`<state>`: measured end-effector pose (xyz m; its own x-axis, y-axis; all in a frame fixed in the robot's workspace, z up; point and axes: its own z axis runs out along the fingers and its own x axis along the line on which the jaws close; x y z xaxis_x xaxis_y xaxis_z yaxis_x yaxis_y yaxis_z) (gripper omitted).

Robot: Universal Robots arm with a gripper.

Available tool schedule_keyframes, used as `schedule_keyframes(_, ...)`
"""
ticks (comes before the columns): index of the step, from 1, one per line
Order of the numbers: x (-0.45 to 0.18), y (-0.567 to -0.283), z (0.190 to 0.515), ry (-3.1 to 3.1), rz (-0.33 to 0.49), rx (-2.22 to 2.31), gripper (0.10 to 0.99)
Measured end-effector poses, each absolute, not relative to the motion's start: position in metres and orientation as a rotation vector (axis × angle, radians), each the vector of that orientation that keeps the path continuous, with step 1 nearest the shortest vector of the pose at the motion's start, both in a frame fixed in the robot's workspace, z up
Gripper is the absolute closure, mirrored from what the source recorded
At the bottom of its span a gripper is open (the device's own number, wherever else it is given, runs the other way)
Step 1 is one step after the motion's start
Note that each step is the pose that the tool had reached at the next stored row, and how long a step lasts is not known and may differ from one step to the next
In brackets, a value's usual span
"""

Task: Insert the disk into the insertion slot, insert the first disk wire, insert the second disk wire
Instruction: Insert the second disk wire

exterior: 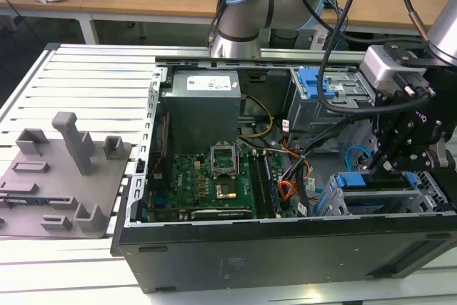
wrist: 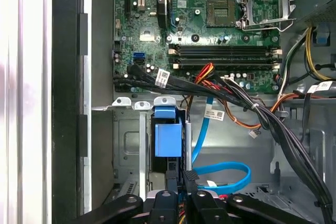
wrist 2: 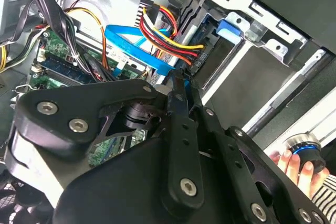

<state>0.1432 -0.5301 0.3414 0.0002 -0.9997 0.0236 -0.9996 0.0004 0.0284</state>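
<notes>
Blue bendy second disk wire (wrist: pixel 226 174) loops beside the disk (wrist: pixel 168 140); it looks soft, best pinched at its plug. The tool (wrist 2: pixel 178 85) is pinched narrow there.

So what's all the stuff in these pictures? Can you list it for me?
Computer case: one, black, open, on the slatted table.
Circuit board: one, green, on the case floor.
Power box: one, grey, at the case's back.
Disk: one, blue-framed, inside the silver cage.
Red-orange-black wires: one bundle, plugged in at the disk.
Light-blue cable: one, looping beside the cage.
Grey holder: one, on the exterior view's left.
Person's hand: one, at a knob.
Gripper: one, black, at the light-blue cable's plug.
</notes>
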Motion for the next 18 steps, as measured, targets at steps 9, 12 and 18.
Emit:
schedule_keyframes(9,0.1432,-0.5313,0.3346,-2.195,-0.004,2.195,0.922)
schedule_keyframes(12,0.1432,-0.5315,0.3352,-2.196,-0.006,2.196,0.922)
schedule_keyframes(18,0.1432,-0.5320,0.3429,-2.199,-0.013,2.199,0.922)
